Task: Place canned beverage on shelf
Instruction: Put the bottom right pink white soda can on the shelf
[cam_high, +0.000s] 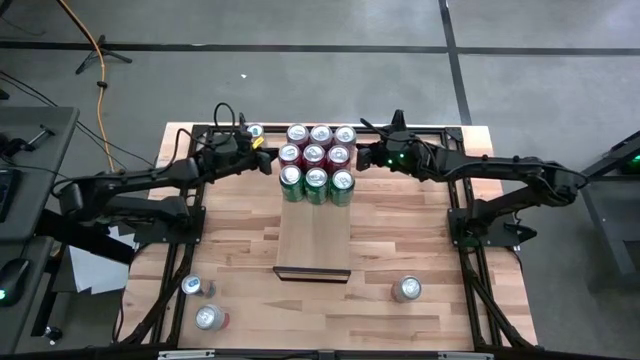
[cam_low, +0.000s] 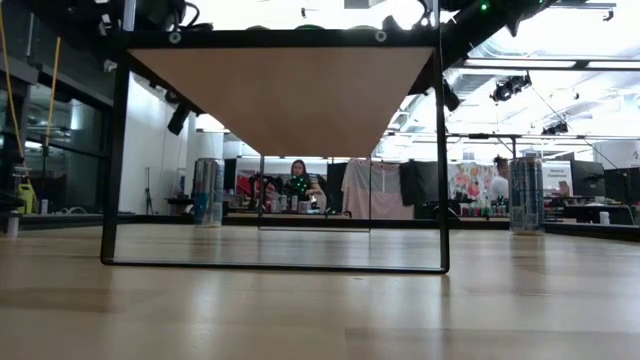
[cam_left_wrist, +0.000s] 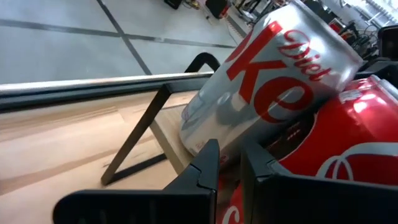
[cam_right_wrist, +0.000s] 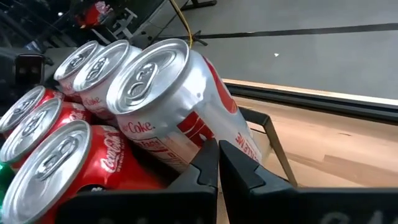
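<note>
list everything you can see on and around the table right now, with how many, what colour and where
shelf: one, pale wood, table centre
silver cans: three, shelf's far row
red cans: three, middle row
green cans: three, near row
loose cans: three, silver tops, near part of table, two left, one right
lone can: one, silver top, far edge by left arm
table: one, butcher-block
left gripper: shut, at cans' left side
right gripper: shut, at cans' right side
</note>
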